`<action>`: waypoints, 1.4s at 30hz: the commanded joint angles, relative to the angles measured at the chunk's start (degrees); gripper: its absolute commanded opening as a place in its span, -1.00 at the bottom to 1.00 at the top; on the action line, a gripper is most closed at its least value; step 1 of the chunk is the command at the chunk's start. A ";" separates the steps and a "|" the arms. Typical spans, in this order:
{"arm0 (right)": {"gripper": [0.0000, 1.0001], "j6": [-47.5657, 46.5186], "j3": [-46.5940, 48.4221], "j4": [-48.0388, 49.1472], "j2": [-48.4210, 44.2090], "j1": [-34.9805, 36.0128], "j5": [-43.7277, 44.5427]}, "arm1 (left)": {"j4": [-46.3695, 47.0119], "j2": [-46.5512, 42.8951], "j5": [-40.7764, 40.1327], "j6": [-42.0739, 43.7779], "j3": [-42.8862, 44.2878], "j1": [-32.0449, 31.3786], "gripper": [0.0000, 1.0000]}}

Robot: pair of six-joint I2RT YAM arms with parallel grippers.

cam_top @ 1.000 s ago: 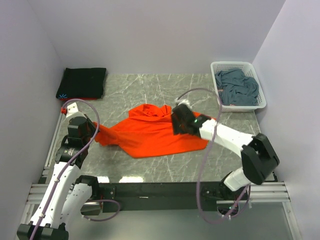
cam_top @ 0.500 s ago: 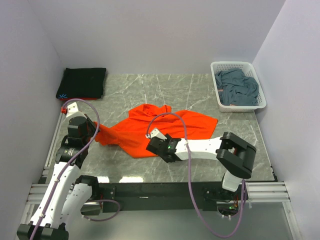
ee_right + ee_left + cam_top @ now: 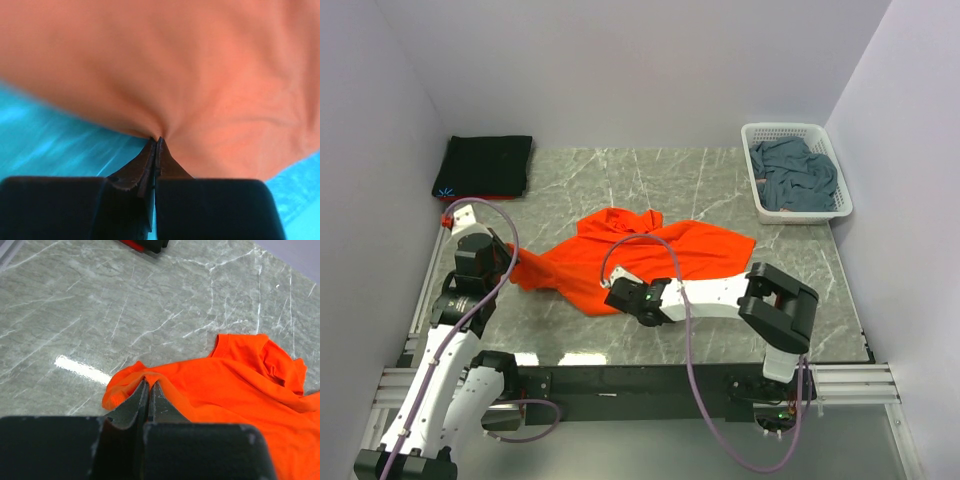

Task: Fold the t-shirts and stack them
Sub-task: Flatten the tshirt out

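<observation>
Left gripper and right gripper each pinch the unfolded orange t-shirt; black t-shirt lies folded at 10 o'clock, blue-grey t-shirt crumpled in the basket at 2 o'clock

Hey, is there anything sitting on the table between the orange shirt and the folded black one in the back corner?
Nothing visible. Only bare table lies between the orange t-shirt and the black t-shirt at the back left. The white basket stands far off at the back right.
</observation>
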 commanded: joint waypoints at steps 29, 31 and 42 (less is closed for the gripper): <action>-0.21 -0.51 26.00 -13.18 -5.03 -31.53 -14.71 | 9.65 28.09 3.84 4.57 16.24 0.59 -0.99; -0.21 0.64 19.52 -10.44 -11.89 -29.42 -18.14 | 9.47 30.13 4.99 4.23 18.09 1.03 -0.99; 0.11 20.42 7.95 -1.81 -12.99 -5.08 -8.86 | 11.14 28.65 6.93 3.61 15.19 4.02 -0.99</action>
